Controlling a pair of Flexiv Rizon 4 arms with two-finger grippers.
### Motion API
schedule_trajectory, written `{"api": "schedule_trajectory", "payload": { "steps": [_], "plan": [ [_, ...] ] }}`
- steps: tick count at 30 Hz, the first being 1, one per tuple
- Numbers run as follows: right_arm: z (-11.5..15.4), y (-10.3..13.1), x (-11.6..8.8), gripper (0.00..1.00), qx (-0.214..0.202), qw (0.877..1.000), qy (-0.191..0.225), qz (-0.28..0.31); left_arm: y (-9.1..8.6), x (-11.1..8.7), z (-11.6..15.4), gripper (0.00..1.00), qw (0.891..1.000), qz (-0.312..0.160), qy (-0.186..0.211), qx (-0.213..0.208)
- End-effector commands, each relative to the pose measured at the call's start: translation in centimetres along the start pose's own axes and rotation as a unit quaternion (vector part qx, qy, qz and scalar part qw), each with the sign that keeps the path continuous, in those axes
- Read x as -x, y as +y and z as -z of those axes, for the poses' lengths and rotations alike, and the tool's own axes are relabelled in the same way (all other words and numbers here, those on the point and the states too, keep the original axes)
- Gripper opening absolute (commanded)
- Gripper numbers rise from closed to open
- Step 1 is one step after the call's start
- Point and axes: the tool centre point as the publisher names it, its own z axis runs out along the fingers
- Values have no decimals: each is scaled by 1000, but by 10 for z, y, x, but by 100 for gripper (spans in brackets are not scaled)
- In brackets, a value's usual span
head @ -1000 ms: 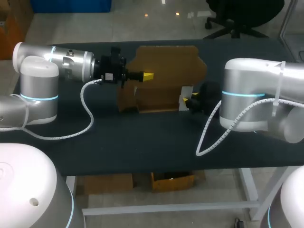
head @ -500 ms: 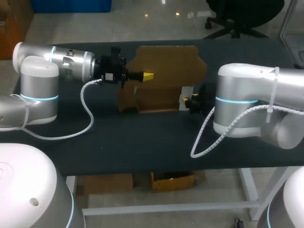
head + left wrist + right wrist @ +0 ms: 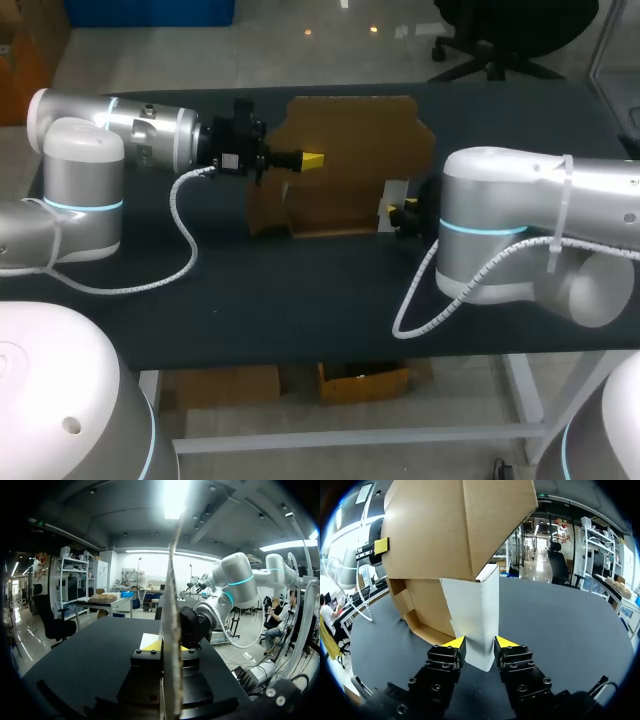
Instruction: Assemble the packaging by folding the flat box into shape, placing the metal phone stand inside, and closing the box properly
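A brown cardboard box (image 3: 350, 150), partly folded, stands upright at the back middle of the dark table (image 3: 300, 290). My left gripper (image 3: 312, 159) is shut on the edge of one of its panels. In the left wrist view that cardboard edge (image 3: 170, 605) rises straight up from between the fingers of the left gripper (image 3: 169, 647). A white upright flap of the carton stands at its right side. My right gripper (image 3: 398, 212) holds it low down. In the right wrist view the white flap (image 3: 475, 610) fills the gap in the right gripper (image 3: 480, 642), and both yellow tips touch it. The brown carton (image 3: 445, 530) towers behind.
The right arm's grey body (image 3: 500, 230) lies low over the table's right half, and its white cable (image 3: 420, 300) loops onto the surface. The left arm (image 3: 120, 130) stretches in from the left. Bare dark table runs along the front.
The right arm's body has swung leftward toward the middle. Its fingers have drawn slightly closer on the white flap. The left arm and the carton have not moved.
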Motion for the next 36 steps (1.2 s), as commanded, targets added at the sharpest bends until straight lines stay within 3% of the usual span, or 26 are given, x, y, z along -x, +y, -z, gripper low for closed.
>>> {"api": "schedule_trajectory", "payload": {
  "steps": [1,36],
  "plan": [
    [-4,-3,-3,34,11,999,-31,-5,6,1,-1,0,1000,0,2,1],
    [-16,6,4,29,27,998,-48,-29,6,1,-1,0,1000,0,2,1]
  ]
}}
